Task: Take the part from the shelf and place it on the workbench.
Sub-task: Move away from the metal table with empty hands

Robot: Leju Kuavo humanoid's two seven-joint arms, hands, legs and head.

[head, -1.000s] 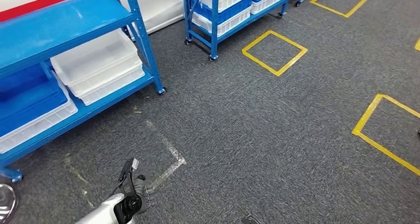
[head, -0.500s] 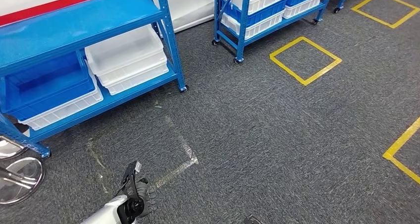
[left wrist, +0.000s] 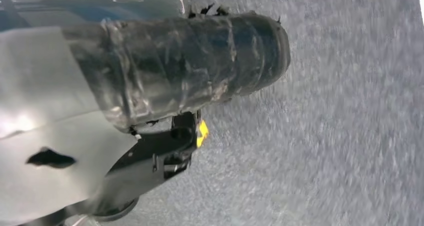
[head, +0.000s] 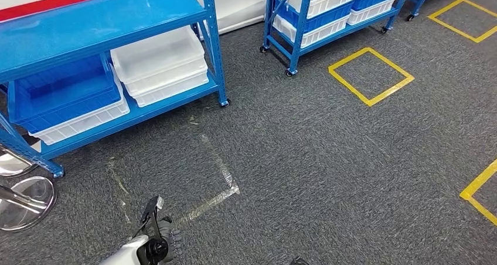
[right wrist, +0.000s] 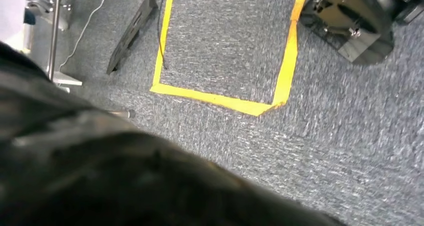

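Frankly, left hand (head: 167,241) is cut off low; its grip and the right's cannot be told

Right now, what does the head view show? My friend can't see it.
A blue shelf stands on grey carpet, holding a white bin beside a blue bin. A second shelf stands farther back, near a yellow tape square. The robot's left hand hangs low over the carpet.
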